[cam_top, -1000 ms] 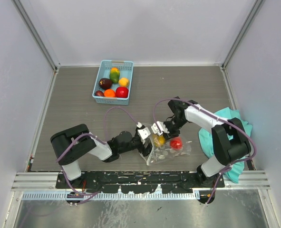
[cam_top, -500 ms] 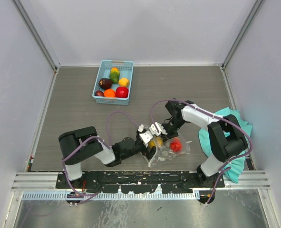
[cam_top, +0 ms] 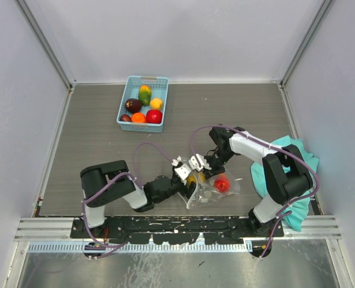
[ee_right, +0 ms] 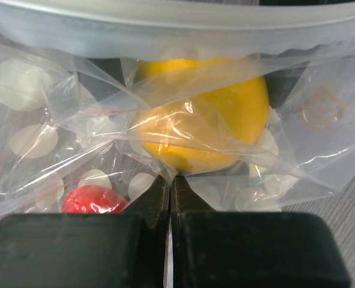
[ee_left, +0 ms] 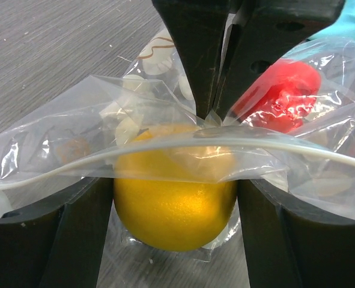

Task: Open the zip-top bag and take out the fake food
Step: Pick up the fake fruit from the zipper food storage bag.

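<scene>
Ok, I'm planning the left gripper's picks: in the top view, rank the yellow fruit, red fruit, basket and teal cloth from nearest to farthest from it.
From the left gripper:
1. yellow fruit, between its fingers, inside the zip-top bag
2. red fruit, to its right, same bag
3. basket, far side, left
4. teal cloth, right edge

One zip-top bag (cam_top: 208,193) holding one yellow fruit (ee_left: 174,210) and one red fruit (cam_top: 223,184); one blue basket (cam_top: 148,78) with about seven fruits (cam_top: 154,116); one teal cloth (cam_top: 290,144).
</scene>
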